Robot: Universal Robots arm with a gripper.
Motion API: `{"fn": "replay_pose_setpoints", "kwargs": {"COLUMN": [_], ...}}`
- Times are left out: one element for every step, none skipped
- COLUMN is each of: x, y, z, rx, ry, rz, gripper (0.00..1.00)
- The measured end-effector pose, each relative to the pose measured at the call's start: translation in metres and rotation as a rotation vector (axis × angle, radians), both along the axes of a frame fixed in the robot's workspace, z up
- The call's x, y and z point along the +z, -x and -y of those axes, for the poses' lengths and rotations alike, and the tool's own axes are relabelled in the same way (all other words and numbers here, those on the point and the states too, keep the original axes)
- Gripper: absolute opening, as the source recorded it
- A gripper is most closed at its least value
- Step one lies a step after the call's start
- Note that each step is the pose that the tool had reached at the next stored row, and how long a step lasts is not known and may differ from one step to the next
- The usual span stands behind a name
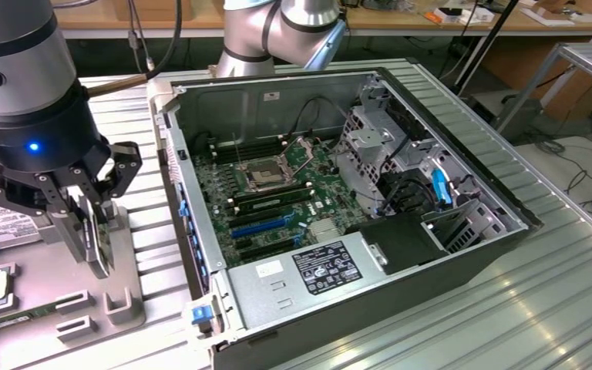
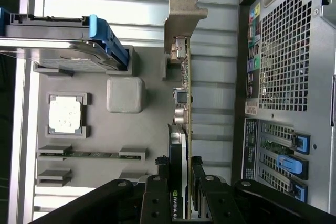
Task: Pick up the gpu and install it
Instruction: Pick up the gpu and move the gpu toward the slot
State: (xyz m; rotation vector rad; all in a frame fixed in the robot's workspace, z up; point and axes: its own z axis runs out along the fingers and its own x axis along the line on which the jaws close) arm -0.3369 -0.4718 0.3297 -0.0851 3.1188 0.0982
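Silver ribbed tabletop (image 1: 543,308) carries a grey tray (image 1: 28,289) and an open computer case (image 1: 481,254). Over the tray, the claw (image 2: 186,174) is clamped on the gpu (image 2: 185,93), one finger on each flat side. The gpu hangs upright in the claw, near the case.

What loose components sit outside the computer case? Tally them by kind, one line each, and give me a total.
gpu: 1
hard drive: 1
processor chip: 1
memory stick: 1
Total: 4
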Motion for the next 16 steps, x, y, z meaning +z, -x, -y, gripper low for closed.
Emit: {"fn": "replay_pose_setpoints", "kwargs": {"x": [0.0001, 0.0003, 0.0006, 0.0008, 0.0011, 0.0012, 0.0013, 0.0014, 0.0014, 0.0015, 0.0016, 0.0018, 0.0021, 0.0022, 0.0024, 0.0026], "y": [0.0000, 0.0000, 0.0000, 0.0000, 0.0000, 0.0000, 0.0000, 0.0000, 0.0000, 0.0000, 0.0000, 0.0000, 0.0000, 0.0000, 0.0000, -0.0001], "z": [0.0000, 0.0000, 0.0000, 0.0000, 0.0000, 0.0000, 0.0000, 0.0000, 0.0000, 0.0000, 0.0000, 0.0000, 0.0000, 0.0000, 0.0000, 0.0000], "rx": [0.000, 0.000, 0.000, 0.000, 0.000, 0.000, 0.000, 0.000, 0.000, 0.000, 0.000, 0.000, 0.000, 0.000, 0.000, 0.000], "ry": [-0.0005, -0.0009, -0.0017, -0.0019, -0.0025, -0.0027, -0.0029, -0.0032, -0.0034, -0.0037, -0.0039, -0.0040, -0.0042, -0.0044, -0.0045, -0.0047], "rz": [0.0001, 0.0000, 0.0000, 0.0000, 0.0001, 0.0001, 0.0000, 0.0001, 0.0001, 0.0000, 0.0000, 0.0000, -0.0001, 0.0000, 0.0000, 0.0001], "gripper": [0.27, 0.27, 0.27, 0.27, 0.27, 0.27, 0.27, 0.27, 0.27, 0.27, 0.27, 0.27, 0.27, 0.27, 0.27, 0.27]}}
